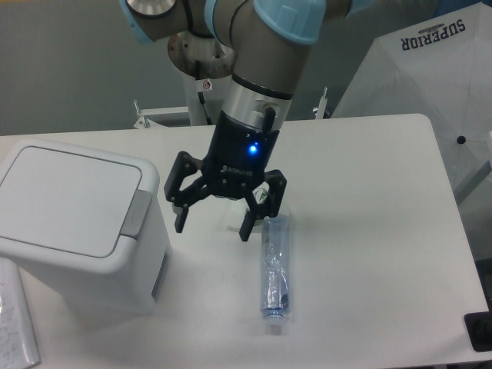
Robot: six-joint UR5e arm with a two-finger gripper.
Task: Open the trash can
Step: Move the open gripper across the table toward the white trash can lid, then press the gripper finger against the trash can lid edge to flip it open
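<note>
The trash can (77,223) is a large white boxy bin at the left of the table. Its flat lid (65,196) lies shut, and the grey push-latch (137,213) sits on the rim at its right side. My gripper (213,221) hangs from the arm over the middle of the table, just right of the latch and apart from it. Its two black fingers are spread wide and hold nothing.
A crushed clear plastic bottle (274,269) lies on the white table (369,231) just right of the gripper, cap toward the front. Some paper (15,323) lies at the front left. A white umbrella (430,84) stands at the back right. A dark object (480,330) sits at the front right edge.
</note>
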